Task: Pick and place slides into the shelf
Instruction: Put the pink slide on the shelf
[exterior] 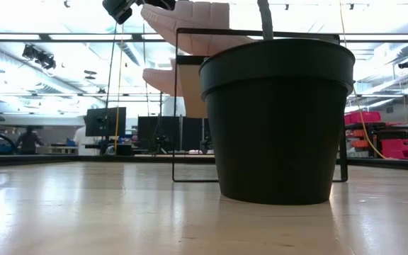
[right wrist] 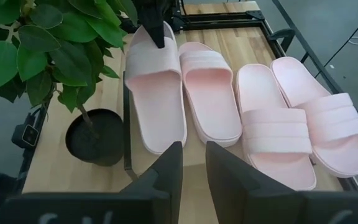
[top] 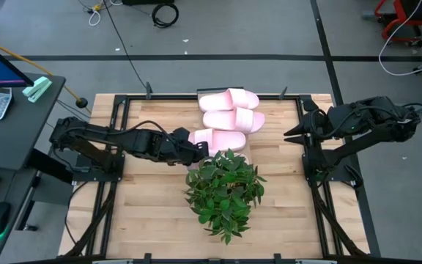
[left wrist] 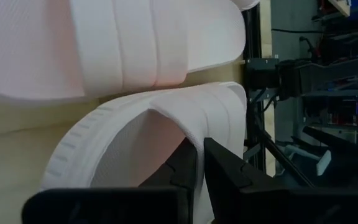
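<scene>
The slides (right wrist: 247,112) were pale pink, their straps ribbed with raised bands. The plant (top: 224,192) at 6 o'clock bore green leaves above a black pot (exterior: 278,120). The table (top: 145,213) was light wood in butcher-block strips, framed by a black rack (exterior: 183,106). Both arms were dark.

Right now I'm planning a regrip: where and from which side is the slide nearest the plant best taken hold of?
Grip the slide by its strap end, from the left arm's side, where the left gripper pinches it. The plant crowds one long edge, a neighbouring slide lies along the other. The right gripper waits apart.
</scene>
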Controlling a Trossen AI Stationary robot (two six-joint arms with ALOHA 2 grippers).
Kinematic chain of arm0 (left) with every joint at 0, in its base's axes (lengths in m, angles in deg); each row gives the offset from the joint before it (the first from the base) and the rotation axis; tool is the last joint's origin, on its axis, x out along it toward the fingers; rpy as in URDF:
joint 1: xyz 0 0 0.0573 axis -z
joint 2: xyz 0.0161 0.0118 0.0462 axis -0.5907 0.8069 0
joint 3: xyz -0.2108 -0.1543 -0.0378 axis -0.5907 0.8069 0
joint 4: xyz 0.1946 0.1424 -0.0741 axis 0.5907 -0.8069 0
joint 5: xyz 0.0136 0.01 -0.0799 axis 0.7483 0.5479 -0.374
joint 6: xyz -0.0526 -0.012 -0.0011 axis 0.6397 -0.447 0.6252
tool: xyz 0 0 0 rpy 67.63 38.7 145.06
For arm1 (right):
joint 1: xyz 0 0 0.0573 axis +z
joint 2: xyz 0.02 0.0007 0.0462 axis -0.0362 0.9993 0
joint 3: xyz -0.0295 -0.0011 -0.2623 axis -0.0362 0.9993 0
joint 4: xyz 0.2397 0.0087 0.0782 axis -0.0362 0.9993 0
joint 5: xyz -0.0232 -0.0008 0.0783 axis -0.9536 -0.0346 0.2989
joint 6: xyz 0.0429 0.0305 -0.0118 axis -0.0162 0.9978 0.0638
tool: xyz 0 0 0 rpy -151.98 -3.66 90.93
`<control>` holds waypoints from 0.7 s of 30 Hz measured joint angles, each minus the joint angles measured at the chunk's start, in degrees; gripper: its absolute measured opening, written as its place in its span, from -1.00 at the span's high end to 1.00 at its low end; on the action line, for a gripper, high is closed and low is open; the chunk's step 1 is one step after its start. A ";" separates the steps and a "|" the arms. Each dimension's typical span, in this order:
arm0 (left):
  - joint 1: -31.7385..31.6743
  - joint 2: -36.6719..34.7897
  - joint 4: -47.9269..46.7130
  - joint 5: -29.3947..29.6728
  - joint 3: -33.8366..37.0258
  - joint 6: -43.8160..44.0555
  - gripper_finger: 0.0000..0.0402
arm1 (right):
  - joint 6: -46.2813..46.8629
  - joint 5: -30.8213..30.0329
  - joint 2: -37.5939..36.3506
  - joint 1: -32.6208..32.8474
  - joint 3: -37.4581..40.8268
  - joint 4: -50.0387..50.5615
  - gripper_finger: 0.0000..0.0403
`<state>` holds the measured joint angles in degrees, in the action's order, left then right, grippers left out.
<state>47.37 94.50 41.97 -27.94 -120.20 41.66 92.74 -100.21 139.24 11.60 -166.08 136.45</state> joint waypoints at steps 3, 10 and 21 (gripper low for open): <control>0.00 0.02 1.10 -0.39 0.00 3.90 0.83 | 0.10 0.00 0.02 0.02 0.00 0.00 0.62; 0.02 0.03 6.14 -0.46 0.00 3.81 0.83 | 0.73 -0.04 0.00 0.00 0.00 0.00 0.62; 0.97 0.87 4.02 -0.55 -0.07 2.94 0.79 | 1.54 -0.06 0.02 0.02 0.00 0.00 0.62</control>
<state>48.34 95.37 45.99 -28.49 -120.27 44.60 94.28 -100.28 139.26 11.62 -166.08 136.45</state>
